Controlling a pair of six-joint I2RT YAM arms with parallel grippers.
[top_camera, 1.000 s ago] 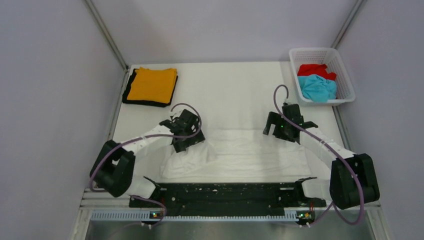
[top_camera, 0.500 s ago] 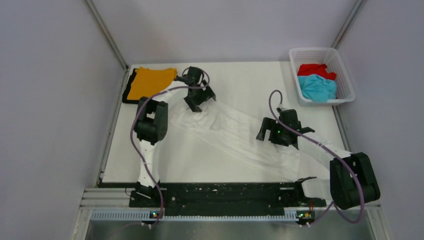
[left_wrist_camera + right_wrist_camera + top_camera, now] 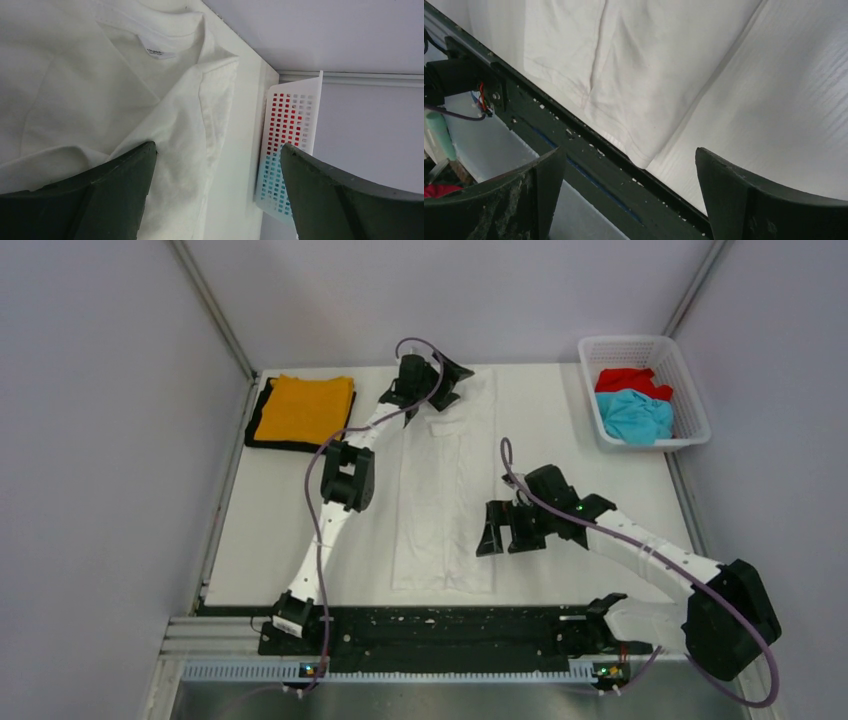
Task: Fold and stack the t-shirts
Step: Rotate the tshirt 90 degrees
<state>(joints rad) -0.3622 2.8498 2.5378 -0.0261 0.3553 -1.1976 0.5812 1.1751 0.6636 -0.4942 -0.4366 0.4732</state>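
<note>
On the white desk [image 3: 560, 420] the white t-shirt [image 3: 445, 490] lies as a narrow lengthwise strip, collar farthest, likely readying a cross fold. Left tool [image 3: 217, 147] at the collar and right tool [image 3: 629, 150] by the hem both gape, holding nothing.

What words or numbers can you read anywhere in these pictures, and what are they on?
The neck tag inside the collar of the white shirt: dark print, too small and blurred to read.
No other words, numbers or signs show anywhere.
</note>
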